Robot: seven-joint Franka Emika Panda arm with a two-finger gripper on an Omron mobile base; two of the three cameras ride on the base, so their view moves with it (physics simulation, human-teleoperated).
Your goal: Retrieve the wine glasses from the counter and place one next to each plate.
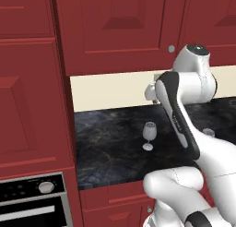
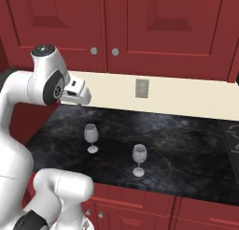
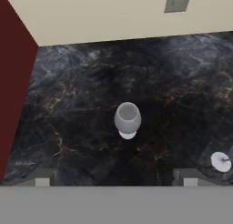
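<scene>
Two wine glasses stand upright on the black counter (image 2: 186,145). The left wine glass (image 2: 91,138) shows in the hand view from above, its bowl (image 3: 127,119) near the middle. The right wine glass (image 2: 139,159) appears at that view's right edge (image 3: 221,162) and peeks out behind my arm (image 1: 209,132) in the left base view. My gripper (image 3: 116,181) hangs open high above the counter, over and a little in front of the left glass (image 1: 148,134), with nothing between its fingertips (image 3: 43,181). The plates are out of view.
A cream backsplash (image 2: 177,96) with a wall outlet (image 2: 142,88) runs behind the counter, under dark red upper cabinets (image 2: 140,28). A tall red cabinet side (image 3: 13,82) bounds the counter's left end. An oven panel (image 1: 32,189) sits lower left.
</scene>
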